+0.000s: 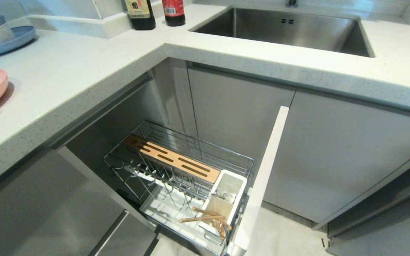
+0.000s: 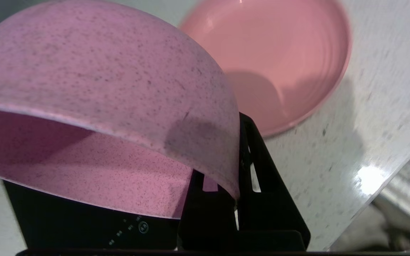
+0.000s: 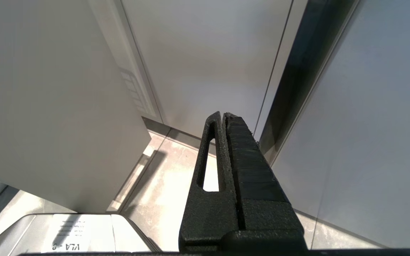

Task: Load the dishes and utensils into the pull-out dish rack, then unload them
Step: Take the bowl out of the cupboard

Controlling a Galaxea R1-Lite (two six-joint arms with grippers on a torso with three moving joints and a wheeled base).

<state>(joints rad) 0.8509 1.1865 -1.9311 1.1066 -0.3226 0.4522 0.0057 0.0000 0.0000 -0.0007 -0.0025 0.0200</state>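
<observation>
Overhead, the left tool point(image 2: 238, 199) is clamped on the rim of the pink bowl point(image 2: 101, 89), held clear of the table point(image 2: 368, 106) just beside the pink plate point(image 2: 279, 53), which lies flat near the table's edge. Below, the pull-out dish rack point(image 1: 176, 177) stands drawn out of the cabinet, chopsticks point(image 1: 205, 216) leaning across its white utensil cup point(image 1: 222, 202) and something metallic inside the cup. Right tool point(image 3: 223, 117) hangs low by the cabinet doors, fingers pressed together, nothing between them.

Matte speckled plastic bowl point(image 2: 119, 89)
</observation>
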